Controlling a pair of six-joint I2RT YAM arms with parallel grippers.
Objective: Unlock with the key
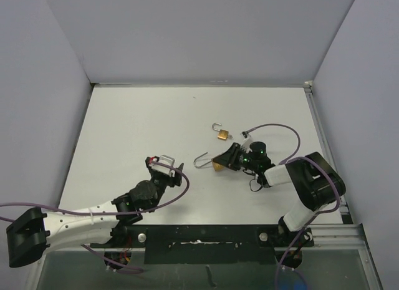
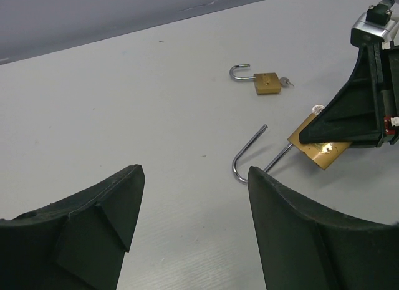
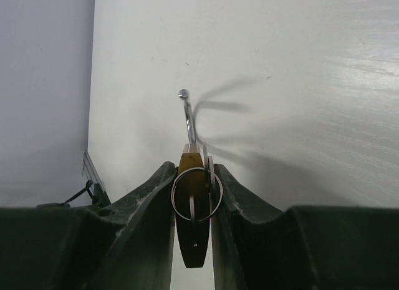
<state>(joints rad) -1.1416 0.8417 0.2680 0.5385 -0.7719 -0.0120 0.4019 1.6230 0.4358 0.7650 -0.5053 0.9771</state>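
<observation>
White table (image 1: 137, 125), small padlock (image 1: 222, 135) near right claw (image 1: 222, 160) gripping big padlock (image 2: 322, 154)

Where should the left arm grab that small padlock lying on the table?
From above, across the brass body's side edges. The small padlock lies flat, with its shackle at one end and the key at the other, leaving those sides free.

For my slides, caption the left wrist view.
Right gripper clamps the large padlock, shackle open; small padlock with key lies beyond.

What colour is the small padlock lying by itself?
The small padlock is brass-gold with a silvery shackle; best seen from the left wrist.
</observation>
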